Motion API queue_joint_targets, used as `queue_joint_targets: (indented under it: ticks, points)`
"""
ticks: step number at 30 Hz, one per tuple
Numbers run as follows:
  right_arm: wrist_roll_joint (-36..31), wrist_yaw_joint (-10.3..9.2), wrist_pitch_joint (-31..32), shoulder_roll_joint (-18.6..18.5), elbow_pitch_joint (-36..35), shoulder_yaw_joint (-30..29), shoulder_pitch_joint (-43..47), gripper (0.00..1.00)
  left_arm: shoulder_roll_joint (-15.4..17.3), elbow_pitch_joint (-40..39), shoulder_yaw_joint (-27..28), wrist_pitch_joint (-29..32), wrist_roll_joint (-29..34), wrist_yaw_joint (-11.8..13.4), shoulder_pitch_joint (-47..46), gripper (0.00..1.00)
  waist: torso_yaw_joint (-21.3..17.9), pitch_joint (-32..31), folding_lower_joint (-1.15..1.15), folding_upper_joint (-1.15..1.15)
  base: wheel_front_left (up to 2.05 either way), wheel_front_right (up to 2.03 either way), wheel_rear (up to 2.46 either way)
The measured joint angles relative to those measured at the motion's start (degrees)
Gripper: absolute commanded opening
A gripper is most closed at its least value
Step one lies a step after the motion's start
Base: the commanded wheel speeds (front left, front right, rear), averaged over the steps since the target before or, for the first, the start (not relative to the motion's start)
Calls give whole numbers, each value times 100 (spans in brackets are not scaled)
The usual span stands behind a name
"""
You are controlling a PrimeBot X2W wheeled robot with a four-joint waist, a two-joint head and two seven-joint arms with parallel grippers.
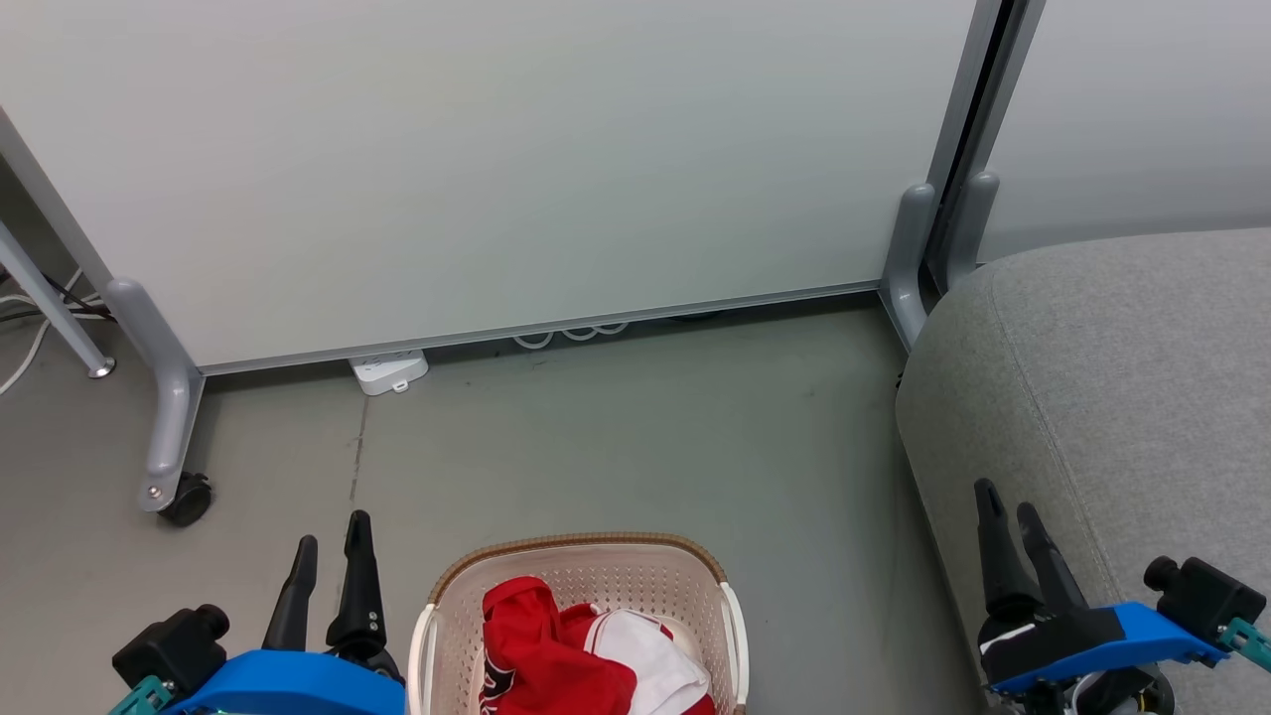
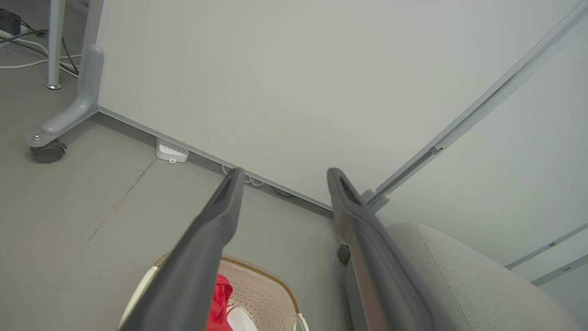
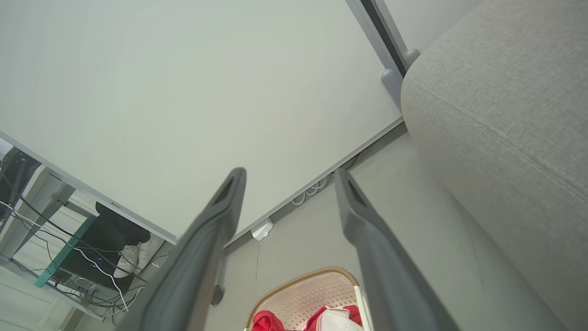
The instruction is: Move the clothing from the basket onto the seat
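Left claw (image 1: 333,529) and right claw (image 1: 1003,498) hang open, flanking the basket (image 1: 586,542).

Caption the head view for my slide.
Jaws open, left gripper and right gripper flank basket of clothing; seat at right.

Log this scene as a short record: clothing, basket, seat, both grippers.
clothing: red and white, heaped inside the basket
basket: on the floor, between the two grippers
seat: light grey, to the basket's right
left gripper: fingers open, holding nothing, left of the basket
right gripper: fingers open, holding nothing, by the seat's edge
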Motion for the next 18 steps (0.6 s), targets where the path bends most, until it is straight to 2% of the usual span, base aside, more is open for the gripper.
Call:
queue_joint_targets:
  ticks: [18]
  points:
    - [-1117, 0, -160, -2, -51, 86, -15, 100, 8, -16, -145, -288, 1078, 55, -60, 100, 5, 36, 0, 0, 0, 0, 0]
